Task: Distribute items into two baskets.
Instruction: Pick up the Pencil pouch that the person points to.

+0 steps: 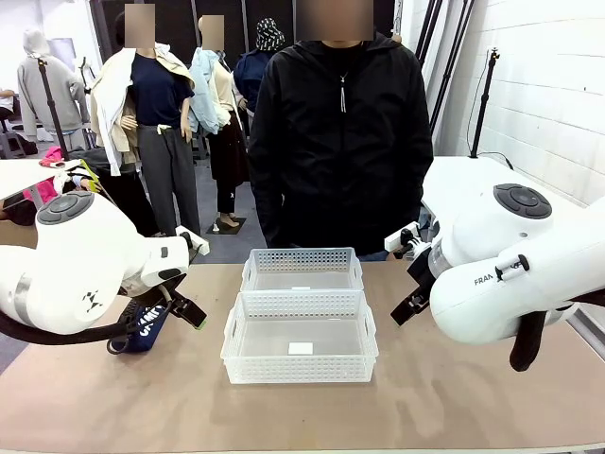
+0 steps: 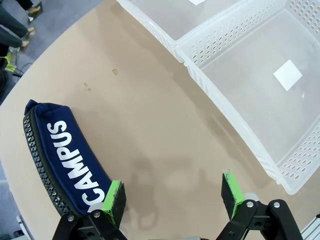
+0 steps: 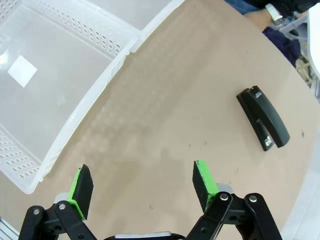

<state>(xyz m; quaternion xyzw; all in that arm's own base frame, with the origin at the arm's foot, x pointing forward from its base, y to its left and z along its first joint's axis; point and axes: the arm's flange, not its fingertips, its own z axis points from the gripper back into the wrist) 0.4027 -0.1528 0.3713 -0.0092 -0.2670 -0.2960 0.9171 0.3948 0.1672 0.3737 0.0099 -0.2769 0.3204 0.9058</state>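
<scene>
Two white perforated baskets sit end to end mid-table, the far basket (image 1: 302, 257) and the near basket (image 1: 300, 369), both empty apart from a small label. The navy "CAMPUS" pouch (image 2: 65, 155) lies on the table left of the baskets, also the pouch (image 1: 146, 326) under my left arm. My left gripper (image 2: 172, 192) hovers open above bare table, its left finger just beside the pouch's end. A black stapler (image 3: 263, 118) lies flat on the table to the baskets' right. My right gripper (image 3: 141, 175) is open over bare table between the basket wall (image 3: 95, 95) and the stapler.
A person in a black jacket (image 1: 340, 132) stands at the far edge behind the baskets, with no hands over the table. Bare brown tabletop (image 1: 302, 416) runs along the front. My left gripper (image 1: 196, 281) and right gripper (image 1: 408, 274) flank the baskets.
</scene>
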